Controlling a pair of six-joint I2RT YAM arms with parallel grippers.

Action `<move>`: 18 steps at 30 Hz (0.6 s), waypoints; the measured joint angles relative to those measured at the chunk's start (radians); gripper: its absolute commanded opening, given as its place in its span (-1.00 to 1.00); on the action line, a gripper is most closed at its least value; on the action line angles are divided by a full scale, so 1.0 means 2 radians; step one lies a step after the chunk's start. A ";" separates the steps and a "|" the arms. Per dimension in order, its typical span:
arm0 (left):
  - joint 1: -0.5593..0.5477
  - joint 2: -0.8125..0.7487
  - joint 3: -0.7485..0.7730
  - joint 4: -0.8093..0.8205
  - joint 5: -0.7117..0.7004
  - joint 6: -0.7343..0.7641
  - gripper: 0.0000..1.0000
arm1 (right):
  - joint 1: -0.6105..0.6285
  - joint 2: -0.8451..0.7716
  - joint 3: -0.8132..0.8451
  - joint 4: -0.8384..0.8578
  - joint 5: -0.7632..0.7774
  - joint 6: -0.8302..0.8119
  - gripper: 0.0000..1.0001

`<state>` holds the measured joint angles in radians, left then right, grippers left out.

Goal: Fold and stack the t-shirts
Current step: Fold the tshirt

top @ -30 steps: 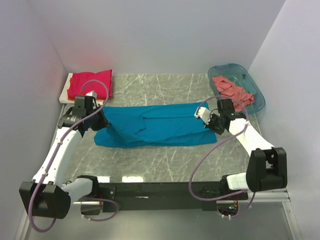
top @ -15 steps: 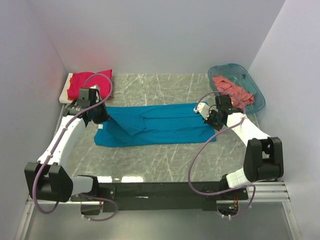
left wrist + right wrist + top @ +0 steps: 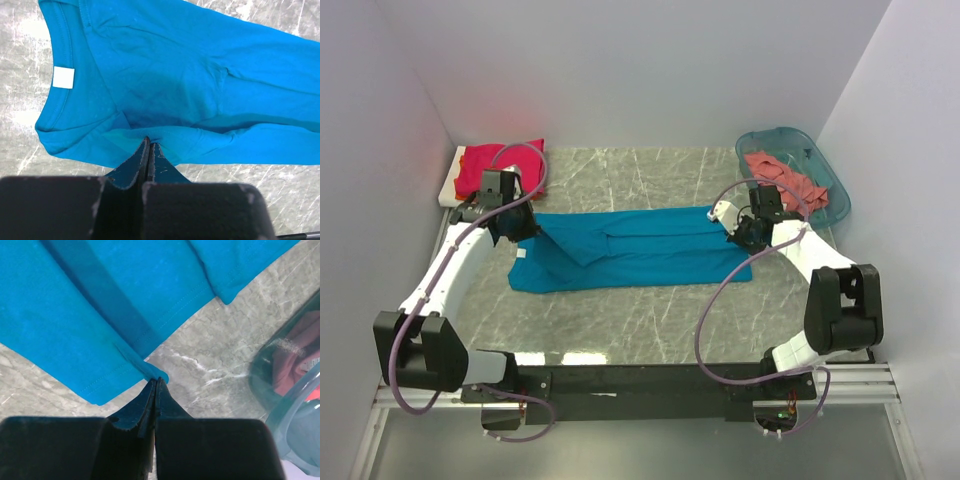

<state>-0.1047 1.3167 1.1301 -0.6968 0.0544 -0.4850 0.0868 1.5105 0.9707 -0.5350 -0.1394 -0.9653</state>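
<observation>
A teal-blue t-shirt (image 3: 630,250) lies spread lengthwise across the marble table, its collar and white label (image 3: 64,77) at the left end. My left gripper (image 3: 525,232) is shut on a pinch of the shirt's edge (image 3: 149,142) near the collar and lifts a fold of it. At the other end, my right gripper (image 3: 738,235) is shut on a corner of the hem (image 3: 156,381). A magenta-red t-shirt (image 3: 480,165) lies folded at the back left. A salmon-pink t-shirt (image 3: 785,178) is crumpled in the basket.
A flat white board (image 3: 450,187) lies under the magenta-red shirt in the back left corner. A translucent teal basket (image 3: 832,205) stands at the back right, close to my right gripper (image 3: 295,410). White walls close in three sides.
Both grippers have moved toward the back of the table, drawing the held edge of the teal-blue shirt up and over the rest. Both stayed shut.
</observation>
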 measured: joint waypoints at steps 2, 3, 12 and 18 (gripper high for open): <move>0.000 0.003 0.000 0.000 0.000 0.001 -0.99 | 0.000 0.006 0.004 0.000 0.000 0.001 -1.00; 0.000 0.005 0.000 0.000 0.000 0.001 -0.99 | 0.000 0.009 0.005 0.000 0.000 0.001 -1.00; 0.000 0.011 0.002 0.001 0.000 0.005 -0.99 | -0.003 0.020 0.006 -0.001 0.004 0.002 -1.00; 0.000 0.012 0.002 0.002 0.000 0.008 -0.99 | -0.003 0.033 0.010 -0.001 0.006 0.007 -0.82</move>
<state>-0.1047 1.3399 1.1336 -0.6937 0.0544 -0.4690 0.0803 1.5761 0.9905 -0.5377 -0.1284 -0.9520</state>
